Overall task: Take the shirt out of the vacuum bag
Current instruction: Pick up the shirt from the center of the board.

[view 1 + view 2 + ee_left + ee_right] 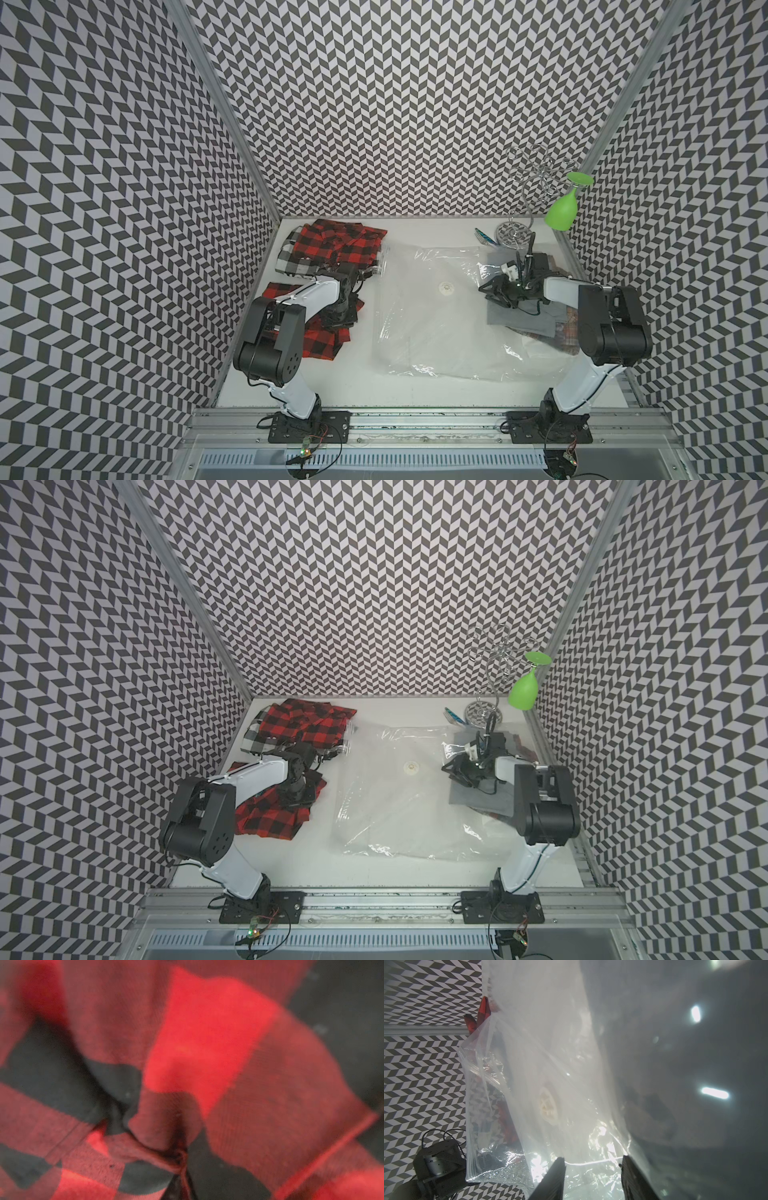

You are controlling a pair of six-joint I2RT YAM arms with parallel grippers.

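Vacuum bag (440,324) lies spread over mid tabletop (415,395), valve (445,286) face up. The white surface shows through the film. Bag's far right corner stands up off the surface beside the right gripper (592,1159). Right wrist view: fingers (556,1176) stand apart, with crinkled film bunched between them. Whether it is pinched or only lying there, cannot tell.

Plaid shirt (322,340), red and black, lies outside the bag on the tabletop to its left, crumpled under the left arm (291,307). Left gripper (343,318) sits buried in this cloth, its tips hidden in both top views. Left wrist view is filled by blurred plaid, its folds gathered to one point near the frame edge. The gripper itself is out of shot there, so clenched or released cannot be told.

Second plaid heap (332,245) at back left, just beside the bag's left rim, with a black-and-white checked piece (291,262) at its edge. Grey cloth (523,322) sits below the right gripper at the bag's right edge; on or in the bag, unclear. Chrome rack (525,183) in back right corner, green glass (561,212) hanging bowl-down from it.
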